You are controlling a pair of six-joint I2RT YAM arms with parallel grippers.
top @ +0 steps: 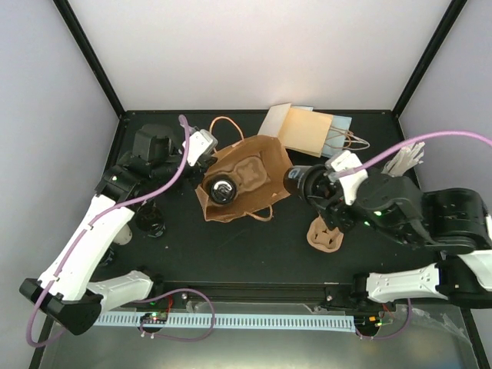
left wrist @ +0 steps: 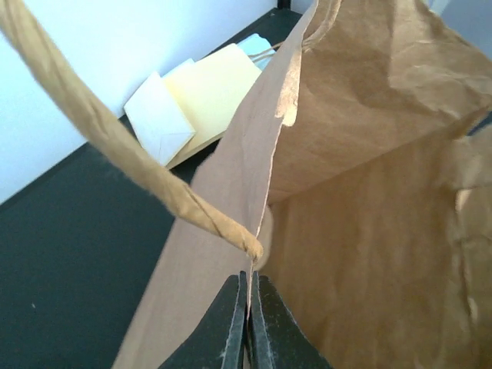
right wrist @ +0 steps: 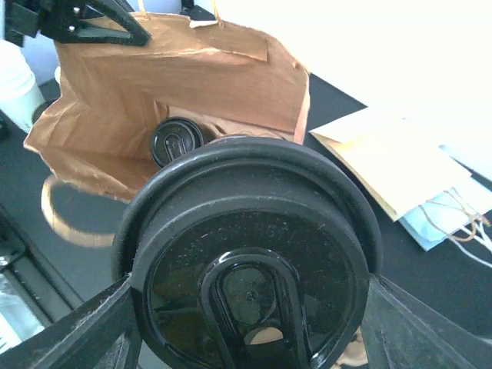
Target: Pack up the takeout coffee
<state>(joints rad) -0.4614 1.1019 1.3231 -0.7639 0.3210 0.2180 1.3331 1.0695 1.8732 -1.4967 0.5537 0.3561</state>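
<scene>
A takeout coffee cup with a black lid (right wrist: 254, 269) fills the right wrist view. My right gripper (right wrist: 254, 315) is shut on its sides and holds it just in front of the mouth of the brown paper bag (top: 257, 173). In the top view this cup (top: 295, 180) hangs at the bag's right edge. A second lidded cup (top: 221, 188) lies inside the bag, and the right wrist view shows that cup (right wrist: 175, 141) deep in the opening. My left gripper (left wrist: 248, 283) is shut on the bag's rim beside the twisted paper handle (left wrist: 115, 146).
The brown pulp carrier (top: 324, 234) lies on the table under my right arm. Flat paper bags and envelopes (top: 307, 127) lie at the back. White sticks (top: 405, 160) lie at the right. A dark object (top: 151, 221) stands under my left arm.
</scene>
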